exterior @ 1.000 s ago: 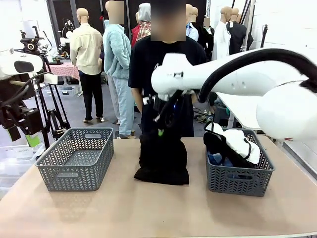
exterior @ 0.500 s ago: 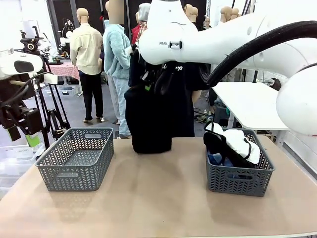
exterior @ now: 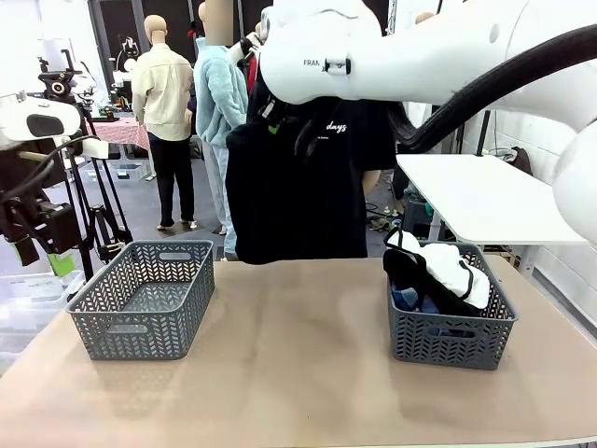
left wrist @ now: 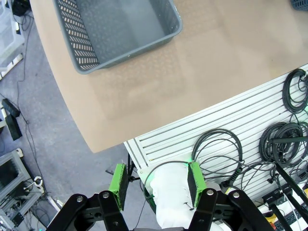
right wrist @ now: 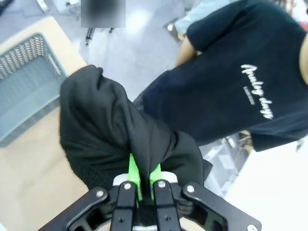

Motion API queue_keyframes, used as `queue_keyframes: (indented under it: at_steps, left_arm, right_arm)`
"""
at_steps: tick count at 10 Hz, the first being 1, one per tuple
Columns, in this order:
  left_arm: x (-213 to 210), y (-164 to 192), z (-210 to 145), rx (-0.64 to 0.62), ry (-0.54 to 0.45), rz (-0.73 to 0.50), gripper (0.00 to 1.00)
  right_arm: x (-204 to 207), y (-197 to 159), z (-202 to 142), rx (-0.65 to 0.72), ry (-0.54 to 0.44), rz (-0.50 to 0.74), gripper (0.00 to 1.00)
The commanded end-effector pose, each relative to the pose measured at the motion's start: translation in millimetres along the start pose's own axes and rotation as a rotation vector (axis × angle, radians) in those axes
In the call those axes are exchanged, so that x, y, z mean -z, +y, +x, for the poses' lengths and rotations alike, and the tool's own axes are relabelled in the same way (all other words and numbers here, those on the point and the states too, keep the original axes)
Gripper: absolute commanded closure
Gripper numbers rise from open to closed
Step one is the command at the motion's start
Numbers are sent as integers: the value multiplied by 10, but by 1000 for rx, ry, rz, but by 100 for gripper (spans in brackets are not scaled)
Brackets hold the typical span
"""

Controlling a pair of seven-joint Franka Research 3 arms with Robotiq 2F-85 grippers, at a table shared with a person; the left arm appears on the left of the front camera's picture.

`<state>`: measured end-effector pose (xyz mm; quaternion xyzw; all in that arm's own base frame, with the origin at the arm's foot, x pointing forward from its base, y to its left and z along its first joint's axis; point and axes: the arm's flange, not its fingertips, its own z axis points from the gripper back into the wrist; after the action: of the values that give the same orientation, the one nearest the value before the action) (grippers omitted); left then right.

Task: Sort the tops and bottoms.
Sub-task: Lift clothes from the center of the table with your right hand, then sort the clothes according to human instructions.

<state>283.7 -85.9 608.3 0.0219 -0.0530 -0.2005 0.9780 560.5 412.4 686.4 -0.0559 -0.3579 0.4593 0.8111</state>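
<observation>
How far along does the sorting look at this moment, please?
Done: nothing visibly sorted; the left basket is empty. In hand: the right gripper holds a black garment above the table. Left: the white, black and denim pieces in the right basket.

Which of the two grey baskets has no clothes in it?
The left basket, on the robot's left, holds nothing; the right basket holds white, black and blue pieces.
</observation>
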Motion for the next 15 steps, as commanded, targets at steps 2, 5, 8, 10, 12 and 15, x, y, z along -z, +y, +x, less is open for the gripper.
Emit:
queue_keyframes:
  at_steps: [2,5,8,10,12,15]
  left_arm:
    - [3,11,-20,10,0,7,34]
    - [3,11,-20,10,0,7,34]
    - [3,11,-20,10,0,7,34]
    - [3,11,-20,10,0,7,34]
    - [3,11,-20,10,0,7,34]
    - [3,11,-20,10,0,7,34]
  right_arm:
    - [-116,22,-251,99,107,-1,100]
    - [-120,-17,-134,47,66,0,100]
    - [-120,-17,-134,47,66,0,100]
    - [-120,-17,-134,47,66,0,100]
    - [-120,-17,-134,47,66,0,100]
    - [-120,-17,-134,47,66,0,100]
